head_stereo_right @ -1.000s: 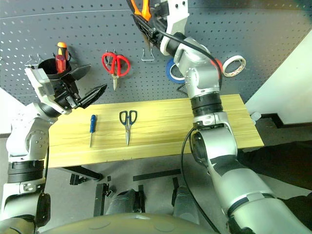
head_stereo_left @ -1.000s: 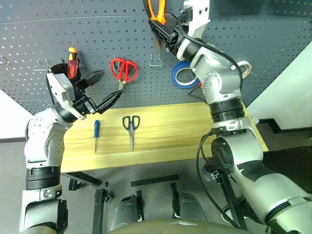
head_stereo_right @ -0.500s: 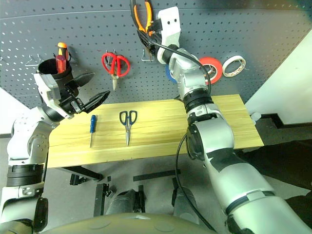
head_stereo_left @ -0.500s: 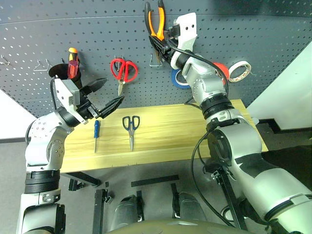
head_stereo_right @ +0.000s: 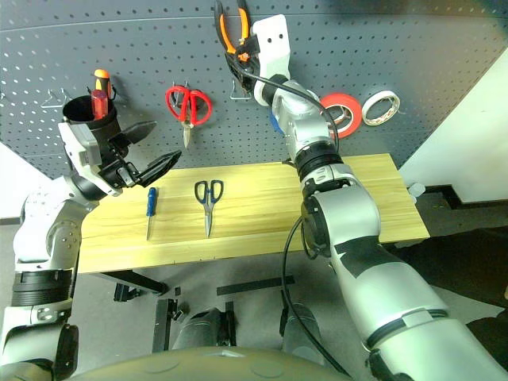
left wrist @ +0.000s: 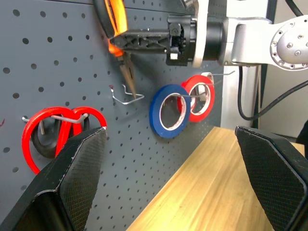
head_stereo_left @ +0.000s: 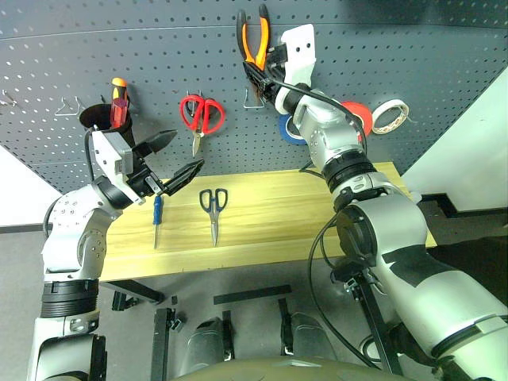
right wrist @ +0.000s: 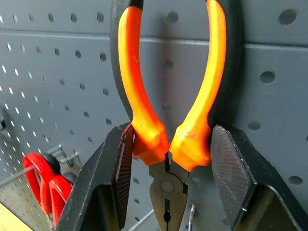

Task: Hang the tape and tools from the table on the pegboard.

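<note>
Pliers (right wrist: 168, 139) pinched between right gripper (right wrist: 168, 159) jaws.

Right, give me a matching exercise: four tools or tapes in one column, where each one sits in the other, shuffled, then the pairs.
1. pliers
2. blue-handled screwdriver
3. blue tape roll
4. red-handled scissors

A. lying on the table
B. between the right tool's fingers
C. hanging on the pegboard, left of the pliers
D. hanging on the pegboard beside the red tape roll

Pairs: 1-B, 2-A, 3-D, 4-C
</note>
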You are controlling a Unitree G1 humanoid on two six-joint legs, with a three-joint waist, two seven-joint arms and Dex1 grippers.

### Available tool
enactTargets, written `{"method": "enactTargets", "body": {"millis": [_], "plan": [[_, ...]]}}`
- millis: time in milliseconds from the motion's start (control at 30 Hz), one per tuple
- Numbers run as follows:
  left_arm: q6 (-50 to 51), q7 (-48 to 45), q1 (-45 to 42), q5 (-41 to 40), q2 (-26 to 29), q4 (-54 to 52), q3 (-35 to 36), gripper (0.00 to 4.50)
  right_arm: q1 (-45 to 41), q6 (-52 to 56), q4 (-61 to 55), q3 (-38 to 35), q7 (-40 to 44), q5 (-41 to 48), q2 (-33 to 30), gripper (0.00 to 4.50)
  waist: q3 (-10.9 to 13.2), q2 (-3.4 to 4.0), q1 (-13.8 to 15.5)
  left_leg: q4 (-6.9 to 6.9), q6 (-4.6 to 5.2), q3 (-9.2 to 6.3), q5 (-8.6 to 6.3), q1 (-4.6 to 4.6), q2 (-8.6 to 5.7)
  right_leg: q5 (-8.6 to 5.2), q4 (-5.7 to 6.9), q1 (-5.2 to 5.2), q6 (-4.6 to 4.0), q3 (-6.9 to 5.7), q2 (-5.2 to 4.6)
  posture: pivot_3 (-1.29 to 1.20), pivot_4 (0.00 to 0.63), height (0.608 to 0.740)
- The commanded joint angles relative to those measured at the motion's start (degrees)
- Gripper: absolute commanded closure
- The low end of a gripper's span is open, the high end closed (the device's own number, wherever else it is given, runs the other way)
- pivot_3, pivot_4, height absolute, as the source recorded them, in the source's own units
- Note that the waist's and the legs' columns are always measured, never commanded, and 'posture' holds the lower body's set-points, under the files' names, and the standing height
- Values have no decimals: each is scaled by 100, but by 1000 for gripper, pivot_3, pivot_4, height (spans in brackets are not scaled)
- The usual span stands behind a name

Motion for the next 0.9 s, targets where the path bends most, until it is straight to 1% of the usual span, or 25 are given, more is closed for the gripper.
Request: {"method": "enactTargets", "body": {"millis": [33, 100, 133, 167, 300, 400, 533, 600, 733, 800, 900], "plan": [[-19, 26, 0, -12, 56, -161, 83, 0, -163, -16, -117, -15, 75, -29, 22, 1213, 0, 0, 2, 0, 0, 0, 0, 0, 0, 0, 0, 0, 0, 0, 0, 87, 91, 738], [-3, 23, 8, -23, 66, -166, 89, 0, -163, 27, -169, -55, 133, 6, 17, 506, 0, 0, 1, 0, 0, 0, 0, 2, 0, 0, 0, 2, 0, 0, 0, 87, 94, 738], [-2, 21, 12, -25, 67, -164, 90, 0, -166, 52, -213, -75, 169, 30, 5, 211, 0, 0, 2, 0, 0, 0, 0, 8, 0, 0, 0, 8, 0, 1, 0, 87, 94, 738], [0, 19, 21, -27, 68, -168, 91, 0, -176, 86, -270, -99, 197, 60, -12, 22, 0, 1, 3, 1, 0, 0, 0, 16, 0, 0, 0, 17, 0, 1, 0, 87, 95, 738], [14, 17, 72, -37, 70, -191, 97, 0, -164, 229, -641, -173, 309, 163, -156, 22, 1, 2, 12, 0, 0, -1, 0, 60, 1, -1, -3, 66, -1, 3, 0, 86, 95, 738], [18, 27, 121, -35, 70, -220, 99, 0, -46, 513, -1189, -273, 390, 320, -322, 22, 1, 2, 30, 0, 0, -4, 0, 60, 1, -1, -3, 66, -1, 3, -1, 85, 95, 738], [139, 84, 261, 35, 99, -310, 32, 0, 516, 1347, -2715, -301, 752, 691, -639, 22, 1, 1, 57, -2, 0, -7, -1, 60, 1, -1, -5, 67, -1, 2, 0, 87, 100, 738], [342, 277, 332, 135, 136, -436, -40, 0, 936, 2180, -3677, -218, 1174, 1040, -860, 22, 1, 2, 80, -2, 0, -9, -1, 60, 1, -1, -6, 69, -1, 2, 0, 88, 103, 738], [916, 913, 409, 387, 116, -702, -185, 0, 2041, 3767, -5591, 137, 2492, 1930, -1641, 22, 2, 3, 184, -1, 1, -10, -1, 60, 1, -1, -8, 70, -1, 3, 0, 85, 110, 738], [1242, 1213, 459, 463, 82, -860, -261, 0, 2476, 4178, -6112, 338, 2915, 2086, -2029, 22, 2, 3, 205, -1, 2, -13, -2, 60, 0, -1, -9, 71, -1, 2, 0, 76, 121, 738], [1684, 1563, 565, 629, 32, -993, -469, 0, 3022, 4458, -6430, 794, 3304, 1879, -2554, 22, 2, 3, 203, 2, 5, -13, -4, 61, -1, -1, -9, 75, -1, 2, -1, 70, 130, 738]]}}
